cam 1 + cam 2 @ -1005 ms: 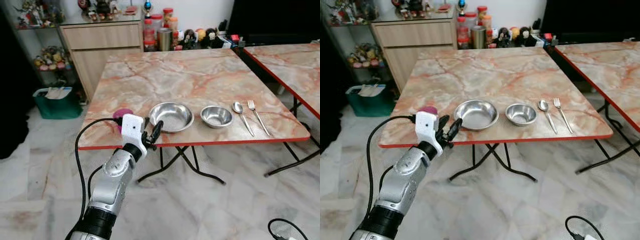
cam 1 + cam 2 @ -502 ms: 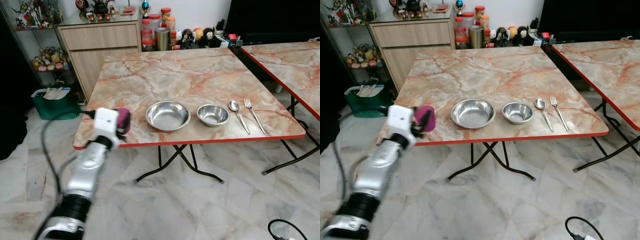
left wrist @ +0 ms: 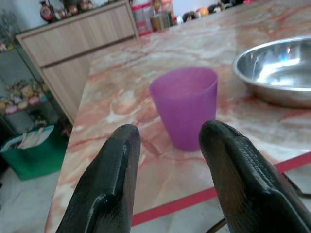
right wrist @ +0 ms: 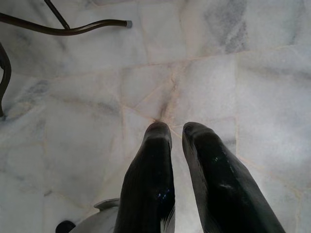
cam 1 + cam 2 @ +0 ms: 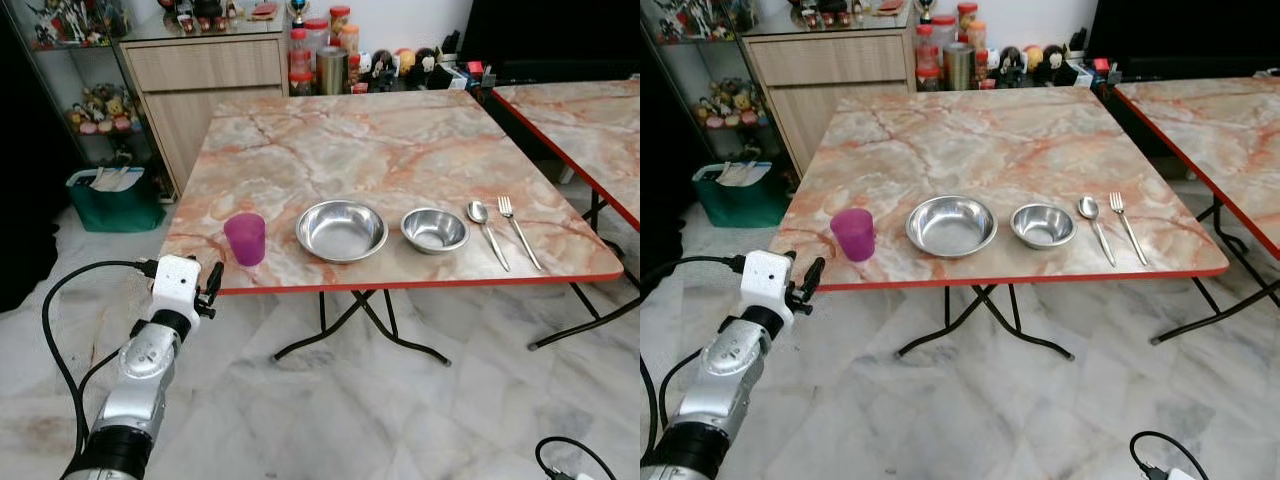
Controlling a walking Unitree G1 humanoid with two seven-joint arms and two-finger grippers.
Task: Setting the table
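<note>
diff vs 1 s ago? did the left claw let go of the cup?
No. The left claw was empty, near the purple cup by the table's near-left edge; now it has pulled back off the table, open, with the cup standing upright alone beside the large steel bowl. Unchanged: small bowl, spoon, fork. The right claw hangs idle above the floor.

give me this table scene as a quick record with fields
table: marble-pattern top with red edge
cup: purple, upright near the front edge, left of the big bowl
big bowl: steel, beside the cup
small bowl: steel, right of the big bowl
spoon and fork: side by side, right of the small bowl
left end effector: open, off the table edge, aimed at the cup, apart from it
right end effector: hangs idle over the floor
</note>
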